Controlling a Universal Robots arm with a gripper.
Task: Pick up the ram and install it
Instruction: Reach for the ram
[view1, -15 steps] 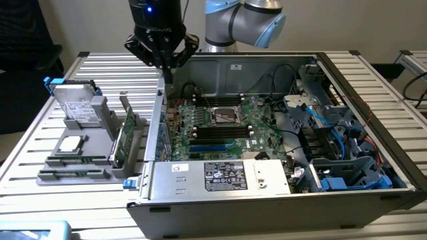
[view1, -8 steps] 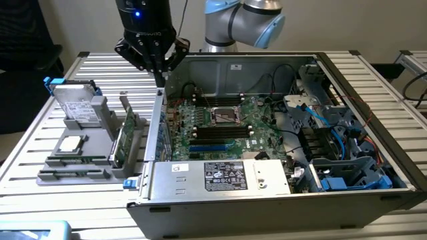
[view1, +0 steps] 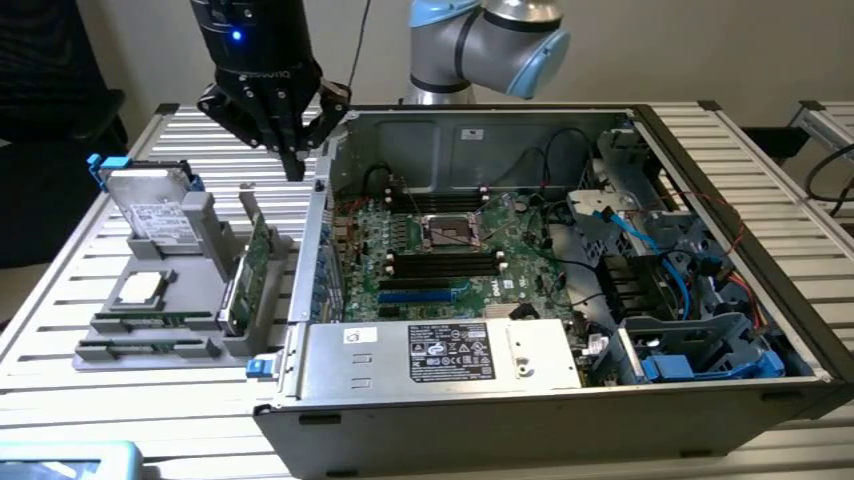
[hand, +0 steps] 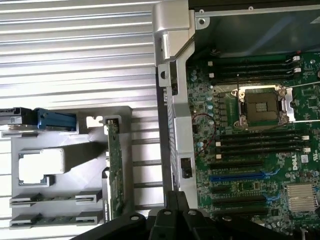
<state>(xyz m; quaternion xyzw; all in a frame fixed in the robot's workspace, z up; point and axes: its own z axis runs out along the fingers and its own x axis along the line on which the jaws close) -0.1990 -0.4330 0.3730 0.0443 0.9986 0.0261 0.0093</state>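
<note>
Fingers (view1: 291, 165) closed, ram (view1: 150, 319) in holder (view1: 203, 225), long axis crosswise to card (view1: 248, 275)

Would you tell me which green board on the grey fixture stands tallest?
The tall expansion card with the metal bracket, nearest the computer case; the ram sticks stand on edge in low holders.

Bright, even overhead light fills the room. The slatted metal table (view1: 134, 400) glares almost white at the exterior view's lower left, where its ribs wash out. Inside the open computer case (view1: 441, 130) the light falls off, and the motherboard (view1: 461, 265) sits in soft shade below the walls. A small blue lamp (view1: 236, 37) glows on the black arm (view1: 267, 70). Seen from the wrist, the slats shine in pale bands, and a square chip (hand: 42, 167) beside them is bleached to plain white.
</note>
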